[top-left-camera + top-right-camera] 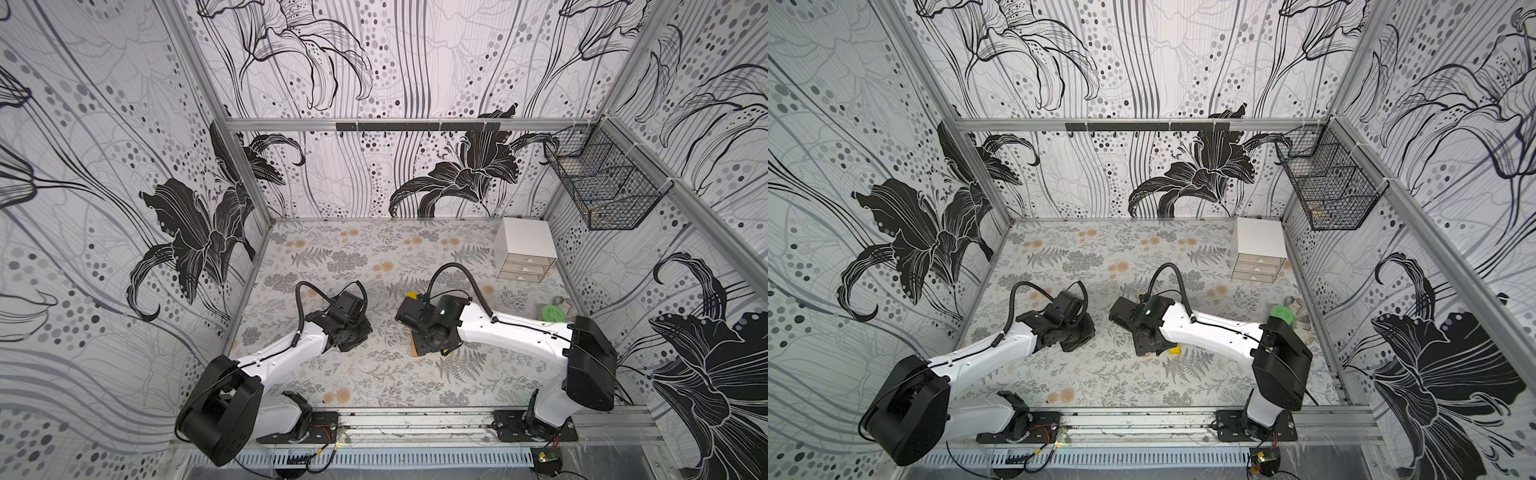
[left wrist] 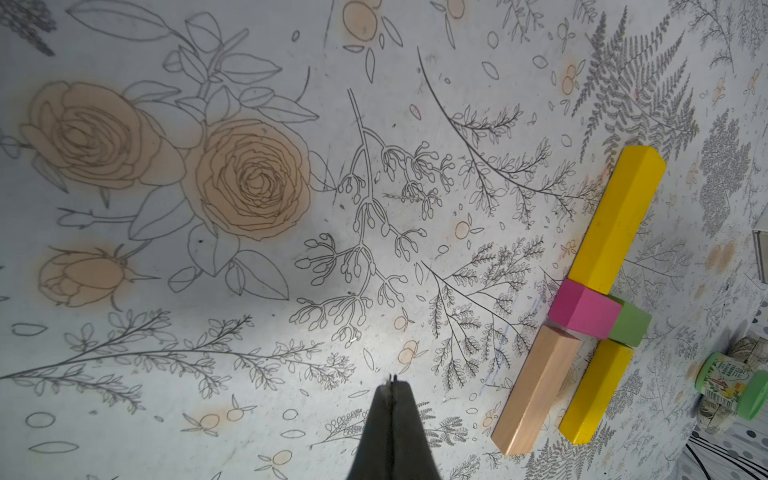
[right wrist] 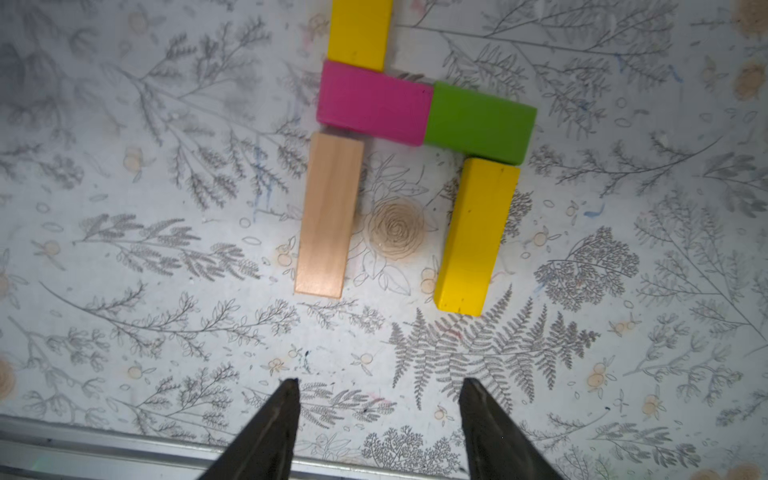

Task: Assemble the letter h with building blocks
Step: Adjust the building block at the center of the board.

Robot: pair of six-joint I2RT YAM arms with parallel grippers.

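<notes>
Floral table [image 3: 124, 291]: wrist views reveal letter h [image 3: 374, 104], mostly hidden from above; right claw [image 3: 380, 382] released, left claw [image 2: 392, 378] clenched

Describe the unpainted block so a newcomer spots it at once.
On the floral table, find the block h ahead of the right hand. Its long piece parallel to the yellow leg, one end by the magenta block, is the only bare tan wood.

Left tool [image 2: 392, 379] pressed closed, right tool [image 3: 379, 384] spread apart, both pointing downward
</notes>
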